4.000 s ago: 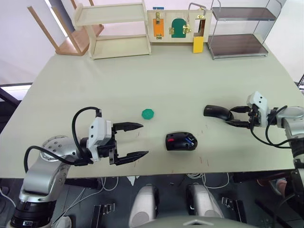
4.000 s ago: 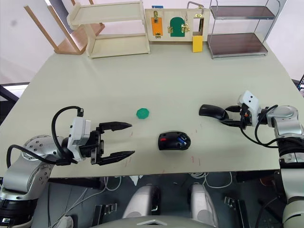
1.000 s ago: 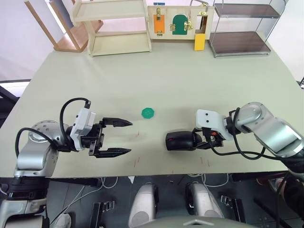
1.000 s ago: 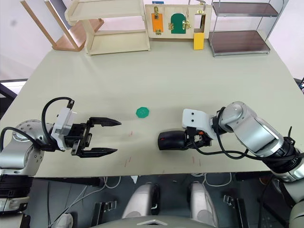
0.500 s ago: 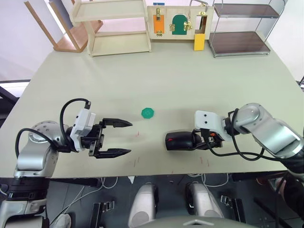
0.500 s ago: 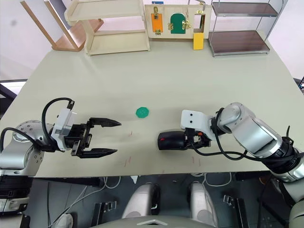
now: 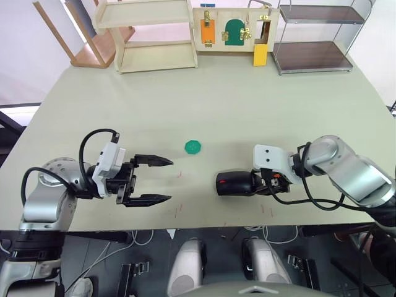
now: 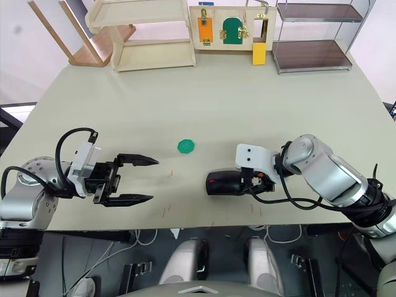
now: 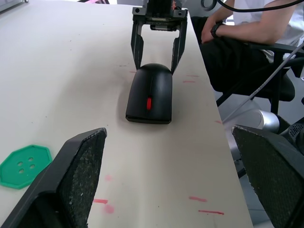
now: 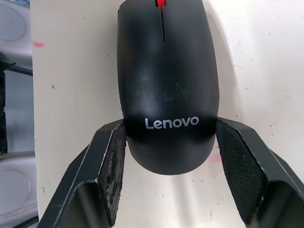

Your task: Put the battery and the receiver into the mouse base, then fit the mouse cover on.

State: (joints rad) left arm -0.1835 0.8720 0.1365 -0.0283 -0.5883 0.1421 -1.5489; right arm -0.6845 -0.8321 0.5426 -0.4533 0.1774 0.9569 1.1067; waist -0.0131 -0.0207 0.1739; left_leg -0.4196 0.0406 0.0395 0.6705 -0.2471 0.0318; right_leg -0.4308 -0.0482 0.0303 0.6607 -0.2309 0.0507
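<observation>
The mouse cover [image 10: 166,90] sits on top of the mouse base on the table [image 7: 247,105], near the front edge; the two read as one closed black mouse, with a red scroll wheel [image 9: 148,103] showing at the front and the pale "Lenovo" mark at the rear. The base itself is hidden under the cover, so the battery and receiver cannot be seen. The right end effector [image 10: 166,166] stands at the rear of the mouse, its two fingers spread and straddling the cover's rear end, one pad [image 10: 115,166] close against one flank and the other close against the opposite flank; whether either pad actually presses the shell cannot be told. In the left wrist view the same end effector [image 9: 158,47] brackets the far end of the mouse. The left end effector [image 7: 159,180] hovers well apart from the mouse, on its left, fingers spread wide and holding nothing, pointing toward the mouse. A green hexagon-like disc [image 7: 193,146] lies on the table to the rear left of the mouse, between the two end effectors but apart from both. Faint red marks dot the table just beside the mouse. A seated person [image 9: 247,28] is beyond the table edge in the left wrist view.
</observation>
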